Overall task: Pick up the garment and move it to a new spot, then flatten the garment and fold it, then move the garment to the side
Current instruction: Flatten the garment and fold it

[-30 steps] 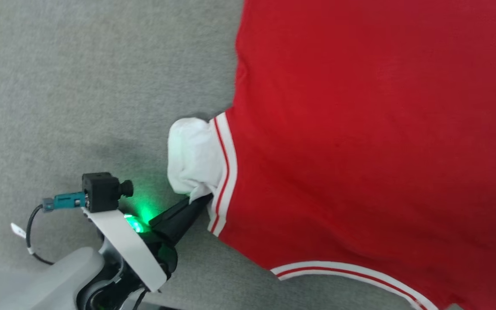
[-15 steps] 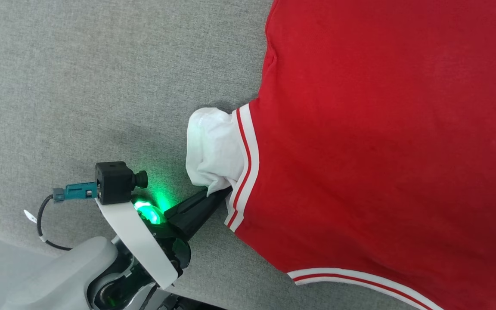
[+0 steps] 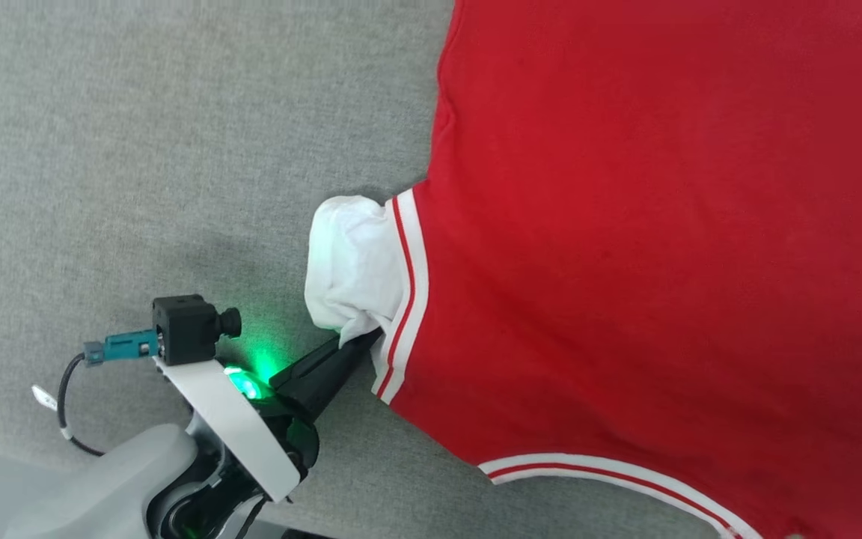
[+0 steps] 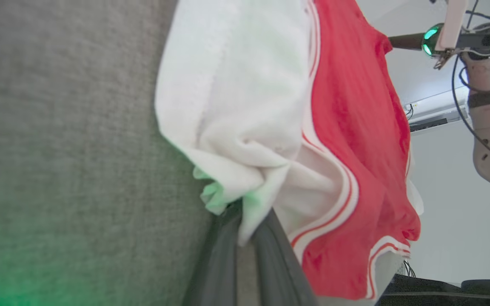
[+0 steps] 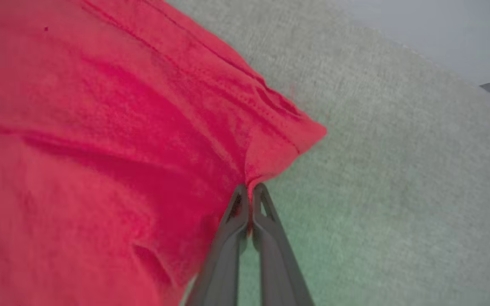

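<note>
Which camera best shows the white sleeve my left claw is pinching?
Left wrist view: the bunched white cloth sleeve sits large and central, its crumpled edge clamped in the left claw. The head view shows it smaller, beside the red shirt body. The right wrist view looks at a red corner instead.

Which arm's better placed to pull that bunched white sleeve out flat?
Left. The left gripper has its fingers shut on the white sleeve of the garment; the right gripper pinches a red corner elsewhere.
</note>
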You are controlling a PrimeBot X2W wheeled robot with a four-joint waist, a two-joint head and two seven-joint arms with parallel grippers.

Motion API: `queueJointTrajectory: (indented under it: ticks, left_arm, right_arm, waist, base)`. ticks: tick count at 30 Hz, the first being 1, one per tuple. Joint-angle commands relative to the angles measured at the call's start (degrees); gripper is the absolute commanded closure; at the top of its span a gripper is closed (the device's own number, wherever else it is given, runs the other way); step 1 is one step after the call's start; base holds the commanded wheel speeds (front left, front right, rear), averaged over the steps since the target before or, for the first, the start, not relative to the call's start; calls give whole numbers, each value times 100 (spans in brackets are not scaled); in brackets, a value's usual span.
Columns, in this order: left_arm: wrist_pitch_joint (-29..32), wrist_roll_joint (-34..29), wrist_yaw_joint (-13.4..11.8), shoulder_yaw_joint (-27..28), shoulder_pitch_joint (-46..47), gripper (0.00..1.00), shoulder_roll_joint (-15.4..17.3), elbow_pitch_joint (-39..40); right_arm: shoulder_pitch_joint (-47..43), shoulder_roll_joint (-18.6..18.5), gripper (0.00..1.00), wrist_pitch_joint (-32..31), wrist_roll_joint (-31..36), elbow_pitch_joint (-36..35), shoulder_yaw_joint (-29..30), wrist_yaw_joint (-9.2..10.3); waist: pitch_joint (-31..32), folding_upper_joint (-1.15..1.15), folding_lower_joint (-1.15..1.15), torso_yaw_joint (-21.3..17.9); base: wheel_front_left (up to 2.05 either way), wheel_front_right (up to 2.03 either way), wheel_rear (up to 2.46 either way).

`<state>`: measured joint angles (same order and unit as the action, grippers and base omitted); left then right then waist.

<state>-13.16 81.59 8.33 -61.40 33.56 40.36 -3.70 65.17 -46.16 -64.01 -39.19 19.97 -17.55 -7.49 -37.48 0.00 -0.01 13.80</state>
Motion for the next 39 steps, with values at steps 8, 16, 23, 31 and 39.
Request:
queueJointTrajectory:
  ticks: [8, 16, 23, 31, 39]
  left_arm:
    - [-110, 296, -118, 97, -450, 100, 237, -271]
    - [-173, 342, -97, 292, -738, 100, 433, -160]
    - [-195, 327, -96, 527, -966, 100, 554, -98]
    - [-206, 240, -95, 699, -1057, 100, 526, -62]
    - [-208, 186, -95, 729, -1076, 100, 484, -60]
  right_arm:
    - [-1856, -894, 100, 403, -1011, -1475, 45, 0]
    - [-4032, -1217, 100, 542, -1487, -2577, 624, 0]
    - [-6085, -902, 100, 361, -1323, -3576, 1065, 0]
    - [-7382, -199, 100, 5, -982, -4446, 1068, 0]
    - [-7269, 203, 0, 229, -671, -4731, 1190, 0]
  waist:
    - [855, 0, 1, -530]
    - [1205, 0, 1, -772]
    - [1341, 0, 1, -952]
    - [1337, 0, 1, -1000]
    - [1343, 0, 1, -1009]
  base:
    - [0, 0, 0]
    - [0, 0, 0]
    - [0, 0, 0]
    - [0, 0, 0]
    - [0, 0, 0]
